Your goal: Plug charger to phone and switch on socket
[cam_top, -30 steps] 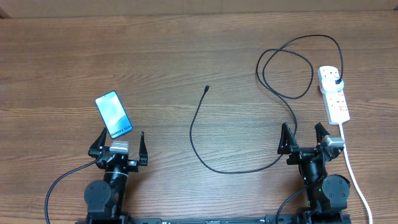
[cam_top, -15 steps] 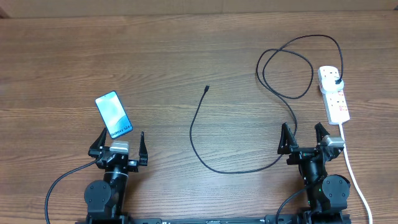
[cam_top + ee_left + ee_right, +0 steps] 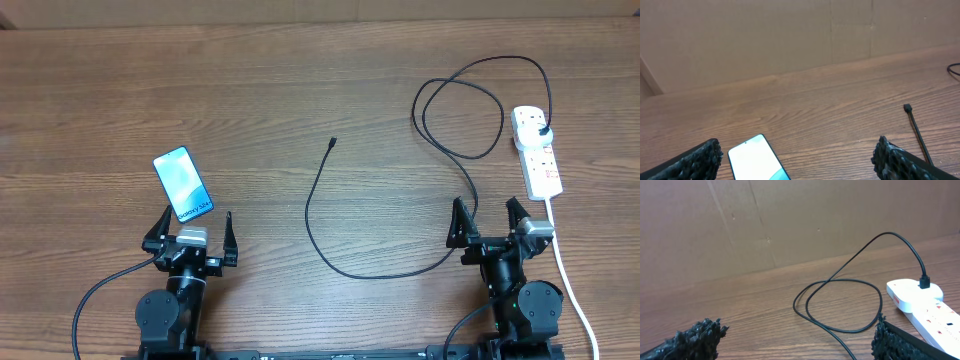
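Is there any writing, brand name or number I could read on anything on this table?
Slim blue-screened smartphone: dark print on its white band, reading "Galaxy S24+".
Narrow white power strip: small red marks, too blurred to read.
No other text shows.

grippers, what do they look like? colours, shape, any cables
The left gripper and right gripper are both black, each with two tapered fingers. In the wrist views their pads look rough and knobbly. Each has a small grey block behind the fingers and a round black joint housing below. A thin black cable loops out from each base.
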